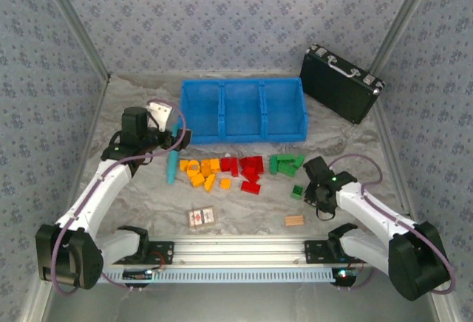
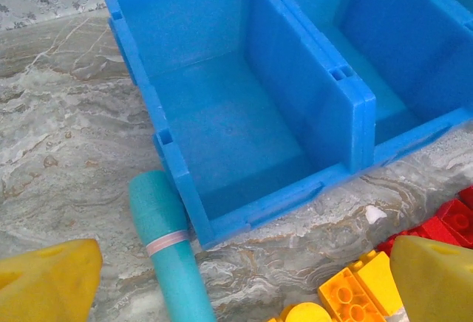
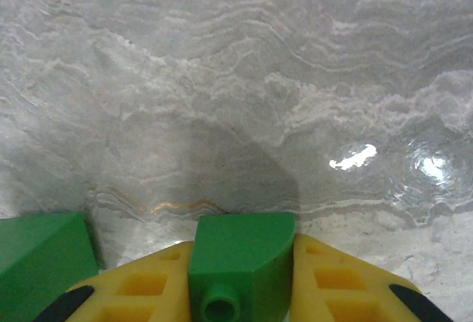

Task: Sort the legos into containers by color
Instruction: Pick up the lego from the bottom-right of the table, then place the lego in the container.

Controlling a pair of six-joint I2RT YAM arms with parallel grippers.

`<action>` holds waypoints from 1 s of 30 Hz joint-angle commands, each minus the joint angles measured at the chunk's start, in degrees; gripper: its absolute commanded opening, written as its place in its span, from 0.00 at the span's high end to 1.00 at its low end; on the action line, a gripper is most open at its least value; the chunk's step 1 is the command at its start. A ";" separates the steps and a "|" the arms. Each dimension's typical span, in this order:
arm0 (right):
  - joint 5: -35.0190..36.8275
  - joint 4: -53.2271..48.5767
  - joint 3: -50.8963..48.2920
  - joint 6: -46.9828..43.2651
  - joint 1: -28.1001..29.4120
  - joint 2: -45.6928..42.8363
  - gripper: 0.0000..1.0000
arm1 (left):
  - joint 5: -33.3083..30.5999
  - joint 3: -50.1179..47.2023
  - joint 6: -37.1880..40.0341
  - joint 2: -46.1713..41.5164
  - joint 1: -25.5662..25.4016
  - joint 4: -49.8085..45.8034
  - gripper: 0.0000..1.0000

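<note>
The legos lie in a row in front of the tray: orange-yellow ones (image 1: 201,172), red ones (image 1: 247,170) and green ones (image 1: 287,163). The containers are three compartments of one blue tray (image 1: 222,108), and all three look bare inside. My right gripper (image 3: 242,278) is shut on a green lego (image 3: 240,252), squeezed between its yellow fingers (image 3: 148,285) low over the table. Another green lego (image 3: 41,259) sits just to its left. From above, the right gripper (image 1: 316,187) is beside a lone green lego (image 1: 297,191). My left gripper (image 2: 244,278) hangs open over a teal cylinder, near the tray's left compartment (image 2: 355,115).
A teal cylinder (image 2: 166,255) lies against the tray's left front corner. A black case (image 1: 340,82) stands at the back right. A tan wooden block (image 1: 294,221) and a small printed box (image 1: 201,218) lie near the front rail.
</note>
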 commanded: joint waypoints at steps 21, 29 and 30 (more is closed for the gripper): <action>-3.49 1.24 55.87 -30.46 -5.97 38.46 0.71 | 3.46 -5.10 3.28 -7.87 -2.36 2.90 0.00; -6.42 5.01 67.55 -34.99 -7.50 53.84 0.71 | -0.27 -7.83 5.85 -11.35 -2.83 -0.08 0.00; -6.67 5.34 67.96 -34.83 -7.68 55.14 0.71 | -0.32 -7.93 5.86 -11.49 -2.89 0.05 0.00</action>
